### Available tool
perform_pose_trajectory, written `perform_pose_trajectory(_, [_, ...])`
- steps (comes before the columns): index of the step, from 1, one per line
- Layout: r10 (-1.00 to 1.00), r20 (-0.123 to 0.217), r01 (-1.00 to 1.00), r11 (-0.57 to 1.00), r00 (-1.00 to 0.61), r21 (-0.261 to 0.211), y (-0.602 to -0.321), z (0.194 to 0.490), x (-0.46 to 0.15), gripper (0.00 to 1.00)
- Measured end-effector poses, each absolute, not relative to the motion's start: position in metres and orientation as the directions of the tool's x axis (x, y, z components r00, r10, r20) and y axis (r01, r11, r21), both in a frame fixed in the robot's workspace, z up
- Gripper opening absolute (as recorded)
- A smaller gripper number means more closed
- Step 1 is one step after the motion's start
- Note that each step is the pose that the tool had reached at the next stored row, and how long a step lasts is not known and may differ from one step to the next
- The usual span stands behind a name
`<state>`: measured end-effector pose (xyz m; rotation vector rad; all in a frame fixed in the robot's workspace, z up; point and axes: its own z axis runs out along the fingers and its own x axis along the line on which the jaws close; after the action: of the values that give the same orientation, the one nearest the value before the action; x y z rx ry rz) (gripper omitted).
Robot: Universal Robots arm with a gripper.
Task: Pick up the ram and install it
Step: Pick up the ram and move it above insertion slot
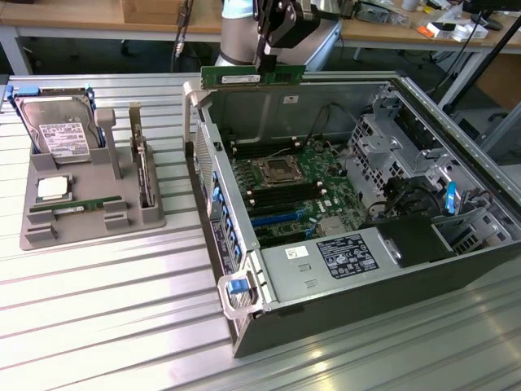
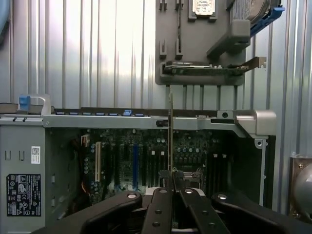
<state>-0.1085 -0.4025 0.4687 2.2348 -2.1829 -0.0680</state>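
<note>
Green ram [image 1: 252,76] is gripped by its top edge between the closed fingers [image 1: 263,57] and held level in the air over the far edge of the open computer case [image 1: 366,314].

In the exterior view its flat side and white label can be seen. The grey tray [image 1: 89,216] is also seen there, parked on the ribbed metal surface [image 1: 106,309] to the exterior view's left. A hard drive [image 1: 57,134], a processor [image 1: 51,188] and another green stick [image 1: 69,208] are kept in it.

In the wrist view the ram [image 2: 170,131] is seen edge-on, just a thin line pinched between the fingers [image 2: 157,209]. The motherboard [image 2: 126,161] and its long slots are laid out beyond it.
</note>
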Motion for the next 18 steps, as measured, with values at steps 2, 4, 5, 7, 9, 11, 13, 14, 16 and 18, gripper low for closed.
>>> perform_pose_trajectory(2, [-1.0,-0.019,-0.999,-0.024,0.023,0.042,-0.402,0.469,-0.1,0.12])
perform_pose_trajectory(4, [-1.0,-0.019,-0.999,-0.024,0.023,0.042,-0.402,0.468,-0.095,0.12])
perform_pose_trajectory(5, [-1.0,-0.019,-0.999,-0.024,0.023,0.042,-0.402,0.468,-0.092,0.12])
perform_pose_trajectory(7, [-1.0,-0.019,-0.999,-0.024,0.023,0.042,-0.402,0.468,-0.087,0.12])
perform_pose_trajectory(9, [-1.0,-0.019,-0.999,-0.024,0.023,0.042,-0.402,0.468,-0.082,0.12])
perform_pose_trajectory(11, [-1.0,-0.019,-0.999,-0.024,0.023,0.042,-0.402,0.467,-0.078,0.12])
perform_pose_trajectory(13, [-1.0,-0.019,-0.999,-0.024,0.023,0.042,-0.402,0.467,-0.072,0.12])
perform_pose_trajectory(14, [-1.0,-0.019,-0.999,-0.024,0.023,0.042,-0.402,0.467,-0.07,0.12])
perform_pose_trajectory(16, [-1.0,-0.019,-0.999,-0.024,0.023,0.042,-0.402,0.466,-0.065,0.12])
perform_pose_trajectory(18, [-1.0,-0.019,-0.999,-0.024,0.023,0.042,-0.402,0.466,-0.062,0.12])
